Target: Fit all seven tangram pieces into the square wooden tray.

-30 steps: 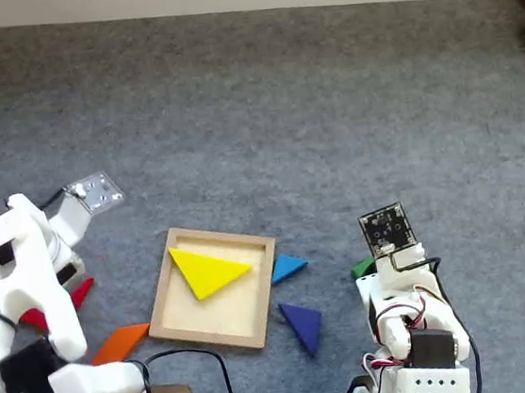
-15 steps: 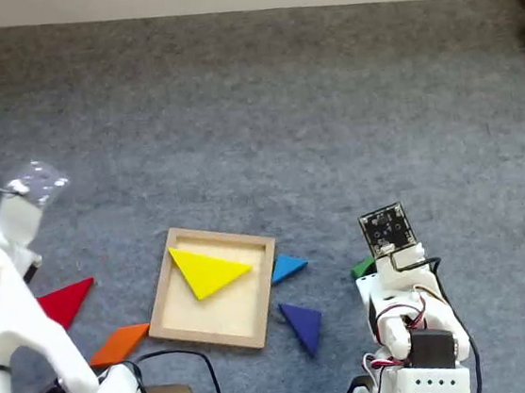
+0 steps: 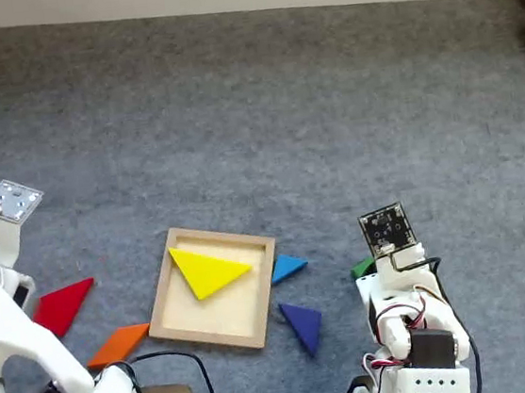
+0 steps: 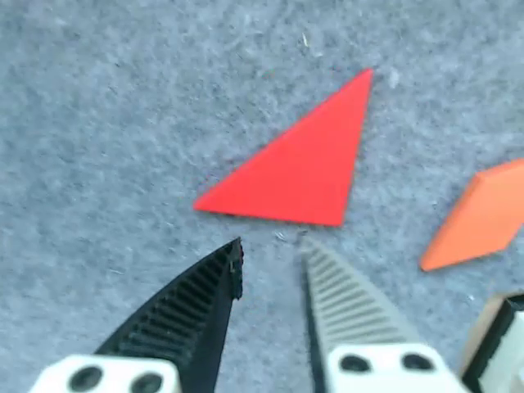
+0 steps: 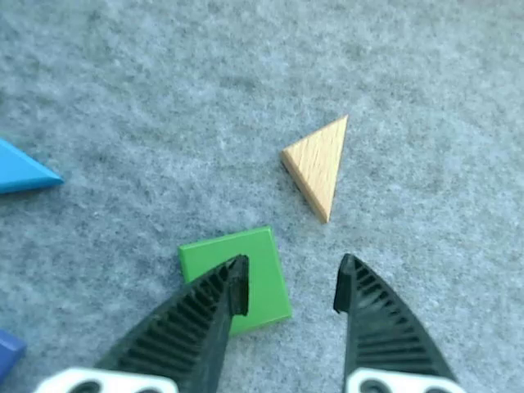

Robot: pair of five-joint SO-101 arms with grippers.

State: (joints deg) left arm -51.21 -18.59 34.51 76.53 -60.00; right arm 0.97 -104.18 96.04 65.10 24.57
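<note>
Tray: square, pale wood w/ a raised rim, flat on the grey carpet, near-centre and a bit left. In its far half lies one yellow triangle, smooth and flat; the rest of the floor shows bare wood.

Light-blue triangle sits just beside the right rim. Dark-blue triangle is on the carpet near-right of the tray, apart from it. Big red triangle is well left of the tray, and the orange parallelogram is by the near-left corner, tip about touching. Green square lies to the right, partly hidden by the right arm. A small unpainted wood triangle is near it, not touching. All pieces are thin, matte and sharp-edged; the carpet is short fuzzy pile.

Left gripper has one black and one pale ribbed finger, slightly apart and holding nothing, tips over carpet just short of the red triangle's short edge.

Right gripper has both fingers black and ribbed, spread wider, gripping nothing. One tip is over the green square, the other over carpet; can't tell if it touches.
</note>
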